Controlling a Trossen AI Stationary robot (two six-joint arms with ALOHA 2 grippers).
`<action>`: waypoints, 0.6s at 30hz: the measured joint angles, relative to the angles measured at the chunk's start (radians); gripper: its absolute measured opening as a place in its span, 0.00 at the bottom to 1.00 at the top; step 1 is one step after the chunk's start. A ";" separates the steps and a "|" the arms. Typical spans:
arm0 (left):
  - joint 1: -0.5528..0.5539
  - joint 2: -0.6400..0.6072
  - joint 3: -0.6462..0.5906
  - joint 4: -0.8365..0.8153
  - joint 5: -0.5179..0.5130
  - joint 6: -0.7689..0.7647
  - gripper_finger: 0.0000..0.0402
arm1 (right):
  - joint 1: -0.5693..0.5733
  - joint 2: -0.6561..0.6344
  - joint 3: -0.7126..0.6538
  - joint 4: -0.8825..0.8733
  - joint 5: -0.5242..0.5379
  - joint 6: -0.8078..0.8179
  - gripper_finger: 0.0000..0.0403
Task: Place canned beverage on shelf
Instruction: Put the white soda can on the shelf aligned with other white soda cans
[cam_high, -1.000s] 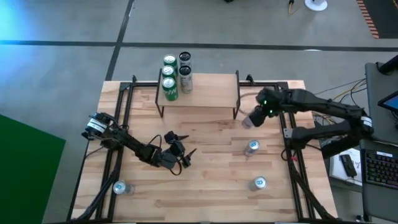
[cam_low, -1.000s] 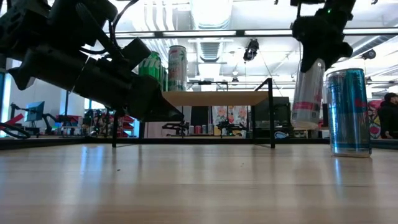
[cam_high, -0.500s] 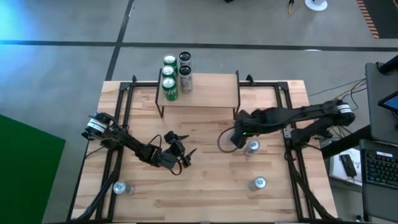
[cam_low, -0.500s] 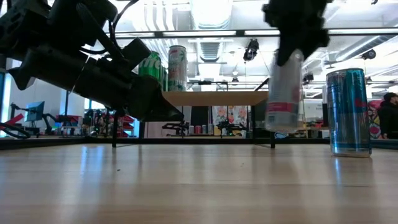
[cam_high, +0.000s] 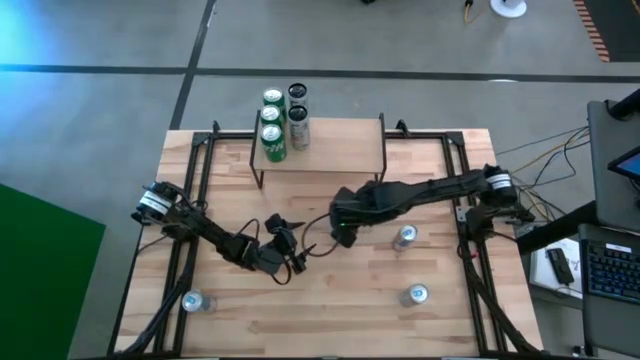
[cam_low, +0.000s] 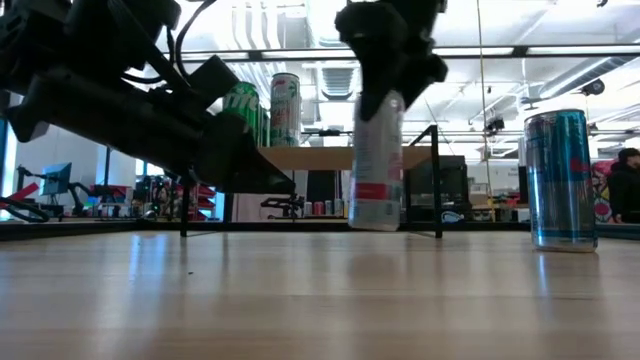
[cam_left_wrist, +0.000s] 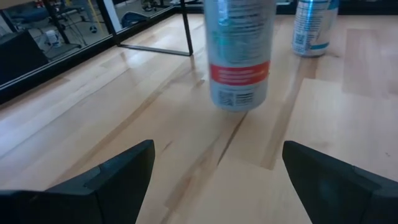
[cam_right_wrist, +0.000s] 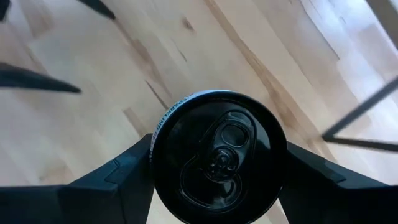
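A silver canned beverage (cam_low: 377, 165) with a red band hangs over the middle of the table, with my right gripper (cam_right_wrist: 217, 186) shut on its upper end. Its black top (cam_right_wrist: 219, 155) faces the right wrist camera. My left gripper (cam_left_wrist: 214, 180) stands open, low over the table and just left of the can (cam_left_wrist: 239, 56), pointing at it with nothing between its fingers. The shelf (cam_high: 320, 145) stands at the table's far edge, with several cans (cam_high: 272, 128) on its left end. My right gripper pinches the can between its two fingers (cam_right_wrist: 124, 180), one on each side of the wall just under the top rim (cam_right_wrist: 155, 149). The fingers come from above, pointing steeply down. The can hangs nearly upright below them, its bottom (cam_left_wrist: 239, 102) clear of the table.
A blue can (cam_low: 560, 180) stands on the table to the right, also in the high view (cam_high: 403, 237). Another can (cam_high: 416, 295) stands near the right front and one (cam_high: 193, 302) at the left front. The shelf's black legs (cam_low: 437, 180) stand behind the held can.
My right gripper has carried the can from beside the shelf's right leg toward the table's left and a little toward its near edge, ending close to my left gripper. The can has stayed upright and clear of the table.
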 joint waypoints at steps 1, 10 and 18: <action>-0.002 0.000 0.000 0.000 0.000 0.000 0.84 | 0.000 0.009 0.014 0.001 0.000 0.000 0.64; -0.013 0.000 0.027 -0.003 0.007 0.000 0.84 | 0.010 0.060 0.070 0.000 0.002 0.000 0.67; -0.017 0.000 0.050 -0.060 0.016 -0.003 0.84 | 0.014 0.085 0.071 0.015 0.003 0.001 0.76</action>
